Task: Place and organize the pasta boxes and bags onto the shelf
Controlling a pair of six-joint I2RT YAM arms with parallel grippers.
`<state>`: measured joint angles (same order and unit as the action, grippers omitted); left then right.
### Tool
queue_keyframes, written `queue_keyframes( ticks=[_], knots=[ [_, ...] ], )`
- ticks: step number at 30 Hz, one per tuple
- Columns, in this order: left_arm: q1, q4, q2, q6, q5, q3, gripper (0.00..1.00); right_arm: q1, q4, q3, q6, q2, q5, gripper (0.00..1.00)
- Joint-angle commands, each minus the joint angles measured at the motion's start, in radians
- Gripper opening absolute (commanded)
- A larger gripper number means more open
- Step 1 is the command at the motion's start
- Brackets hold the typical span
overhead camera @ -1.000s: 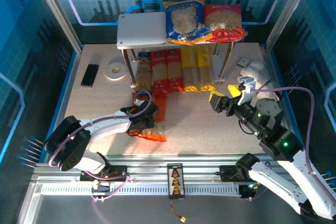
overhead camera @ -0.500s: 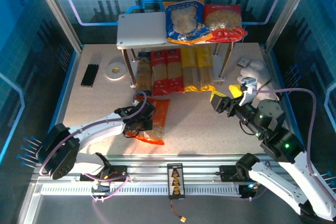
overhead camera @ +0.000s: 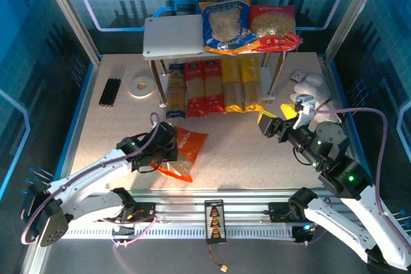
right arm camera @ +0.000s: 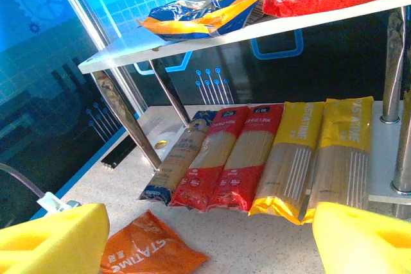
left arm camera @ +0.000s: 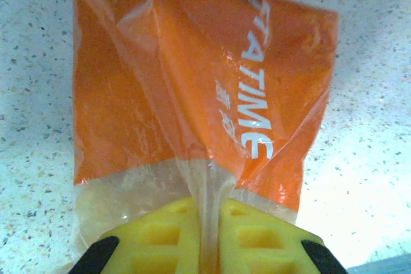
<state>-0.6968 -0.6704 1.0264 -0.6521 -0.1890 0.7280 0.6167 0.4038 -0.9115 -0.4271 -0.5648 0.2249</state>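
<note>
left gripper clamped on clear middle of orange bag | bag being lifted off table, in front of shelf, long axis running away from fingers toward shelf | left arm nearer | right gripper fingers apart, well off to the right

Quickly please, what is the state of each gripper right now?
Left gripper: closed, pinching the clear middle of the orange bag.
Right gripper: open, holding nothing.
</note>
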Motion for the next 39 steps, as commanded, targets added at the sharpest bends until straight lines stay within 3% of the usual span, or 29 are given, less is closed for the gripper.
queue_keyframes(
  ticks=[1, 21, 39],
  knots=[
    [-0.005, -0.034, -0.069, 0.017, 0.017, 0.078, 0.0, 0.01, -0.005, -0.007, -0.016, -0.002, 0.011, 0.84],
    [-0.005, -0.129, -0.221, 0.062, 0.041, 0.258, 0.0, 0.011, -0.01, -0.009, -0.03, -0.02, 0.01, 0.84],
    [-0.005, -0.167, -0.279, 0.189, 0.007, 0.562, 0.0, 0.012, -0.016, -0.028, -0.034, -0.058, 0.001, 0.84]
  ],
)
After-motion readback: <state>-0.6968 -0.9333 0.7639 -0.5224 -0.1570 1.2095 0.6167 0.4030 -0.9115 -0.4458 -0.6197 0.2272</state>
